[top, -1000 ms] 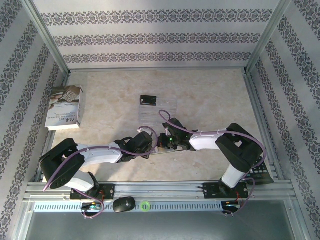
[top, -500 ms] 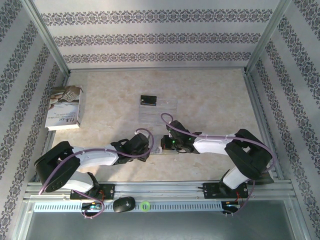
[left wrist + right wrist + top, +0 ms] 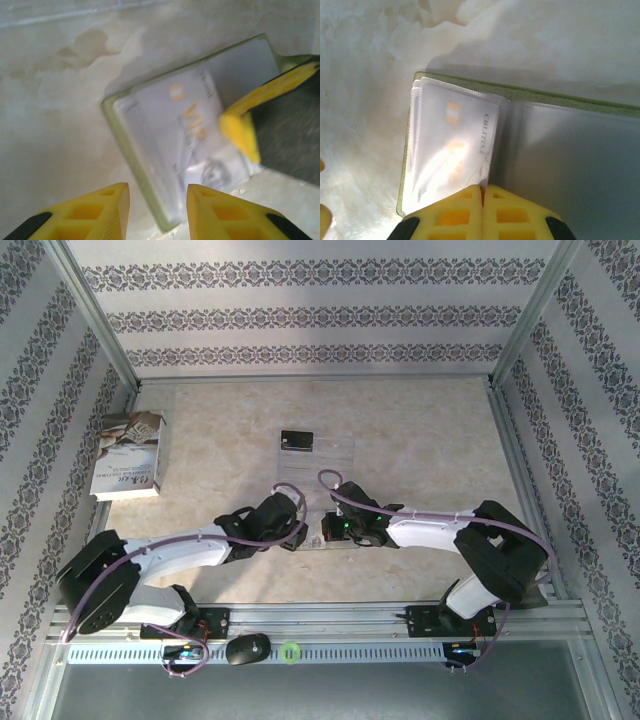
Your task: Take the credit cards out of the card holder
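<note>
The card holder [image 3: 317, 539] lies open on the table between my two grippers, yellow-green at its rim [image 3: 545, 94] and grey inside. A silvery-white credit card [image 3: 187, 125] with orange print sits under a clear pocket on the holder's left half [image 3: 452, 145]. My right gripper [image 3: 483, 192] is shut, pinching the pocket's thin edge at the fold. My left gripper [image 3: 157, 202] is open, and the holder's near corner [image 3: 165, 220] lies between its fingers. The black credit card [image 3: 296, 441] rests farther back on the table.
A clear plastic sheet [image 3: 330, 453] lies under and beside the black card. A white-grey book [image 3: 130, 455] sits at the far left. The right gripper's yellow finger [image 3: 240, 130] crosses the holder in the left wrist view. Metal rails and patterned walls enclose the table.
My left gripper has moved up, close against the holder, and its jaws have widened. My right arm has shifted slightly right and stays shut at the holder.
</note>
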Available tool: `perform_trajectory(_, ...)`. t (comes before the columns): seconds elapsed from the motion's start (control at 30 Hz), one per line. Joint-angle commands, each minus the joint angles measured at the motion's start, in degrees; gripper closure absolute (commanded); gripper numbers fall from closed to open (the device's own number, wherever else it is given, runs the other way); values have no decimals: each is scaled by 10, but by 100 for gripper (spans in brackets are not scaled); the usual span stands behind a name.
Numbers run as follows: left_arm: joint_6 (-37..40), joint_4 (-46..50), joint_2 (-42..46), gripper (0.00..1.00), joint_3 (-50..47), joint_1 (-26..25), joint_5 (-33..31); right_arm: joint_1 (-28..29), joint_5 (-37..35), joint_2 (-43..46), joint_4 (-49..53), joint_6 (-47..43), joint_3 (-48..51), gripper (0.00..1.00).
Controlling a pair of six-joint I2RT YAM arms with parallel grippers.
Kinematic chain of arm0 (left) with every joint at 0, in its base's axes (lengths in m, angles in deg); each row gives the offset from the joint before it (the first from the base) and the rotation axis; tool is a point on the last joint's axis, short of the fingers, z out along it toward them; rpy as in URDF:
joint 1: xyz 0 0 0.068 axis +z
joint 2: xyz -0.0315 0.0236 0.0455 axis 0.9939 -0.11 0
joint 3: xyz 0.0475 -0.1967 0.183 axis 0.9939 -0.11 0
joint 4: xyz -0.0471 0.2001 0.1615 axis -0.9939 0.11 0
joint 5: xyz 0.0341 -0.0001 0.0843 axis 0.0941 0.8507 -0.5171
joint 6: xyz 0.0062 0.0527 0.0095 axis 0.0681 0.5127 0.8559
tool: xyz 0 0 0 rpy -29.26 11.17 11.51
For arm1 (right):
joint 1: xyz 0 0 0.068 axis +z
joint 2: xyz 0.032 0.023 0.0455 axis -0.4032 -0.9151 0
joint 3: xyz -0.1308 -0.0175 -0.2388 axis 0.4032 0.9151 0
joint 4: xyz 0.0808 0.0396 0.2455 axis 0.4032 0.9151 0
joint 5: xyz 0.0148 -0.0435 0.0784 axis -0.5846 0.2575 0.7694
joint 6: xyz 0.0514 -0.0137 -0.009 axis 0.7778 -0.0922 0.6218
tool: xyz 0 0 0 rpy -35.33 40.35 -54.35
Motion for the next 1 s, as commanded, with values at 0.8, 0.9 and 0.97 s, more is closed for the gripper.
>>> perform_trajectory(0.8,11,-57,-132,81,-3,42,40,-32,68,12,-49,17,22,86)
perform_trajectory(0.9,10,-59,-135,82,-5,42,42,-35,79,2,-51,25,21,86)
perform_trajectory(0.97,9,-61,-134,82,-8,43,43,-35,87,-9,-59,33,20,86)
